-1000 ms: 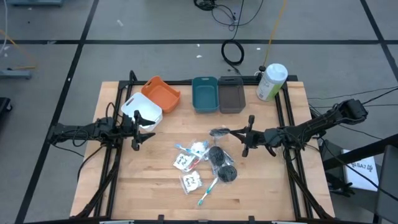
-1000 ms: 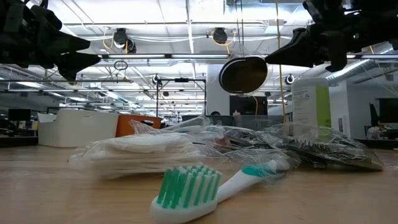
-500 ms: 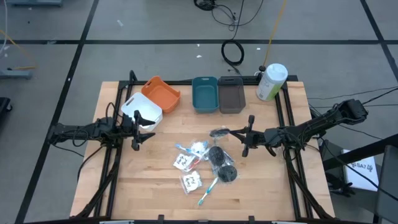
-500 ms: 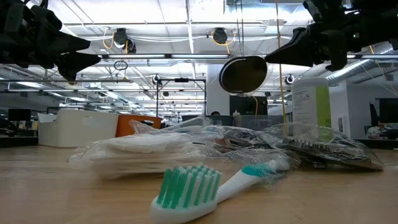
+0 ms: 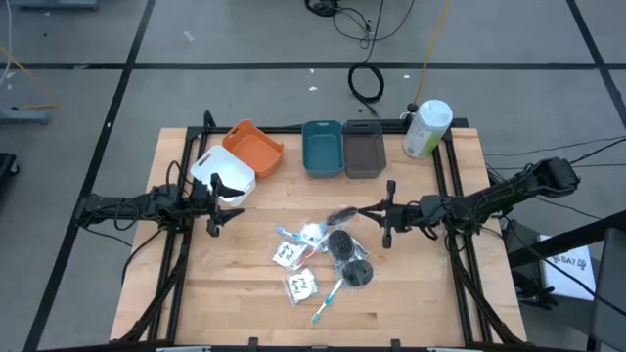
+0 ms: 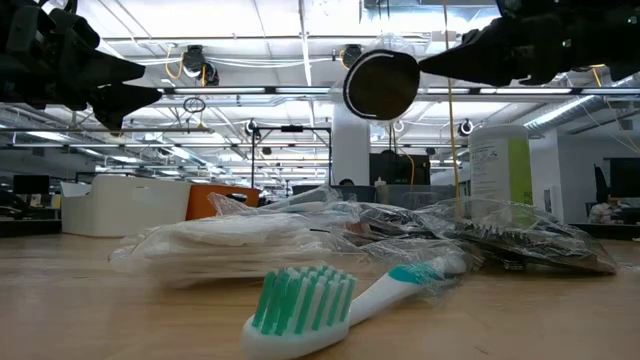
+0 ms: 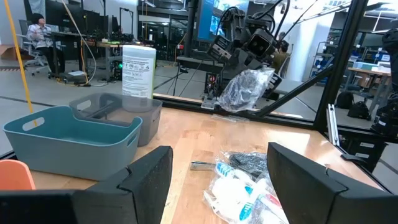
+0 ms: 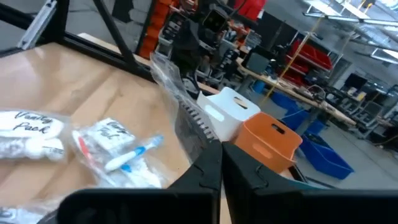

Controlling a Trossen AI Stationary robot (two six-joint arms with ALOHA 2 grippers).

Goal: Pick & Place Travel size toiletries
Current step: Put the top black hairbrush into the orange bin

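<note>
Holding a wrapped dark disc [image 5: 341,214] mid-frame in our closed right hand [image 5: 364,210], left hand [image 5: 231,198] open; the thin wrapper hold may slip.

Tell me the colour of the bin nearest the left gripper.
White bin; clearest in the high view.

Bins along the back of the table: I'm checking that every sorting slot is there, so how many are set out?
4, in a row at the table's back: white plastic bin leftmost, orange bin next, teal bin, then grey bin beside it. None looks hidden.
</note>
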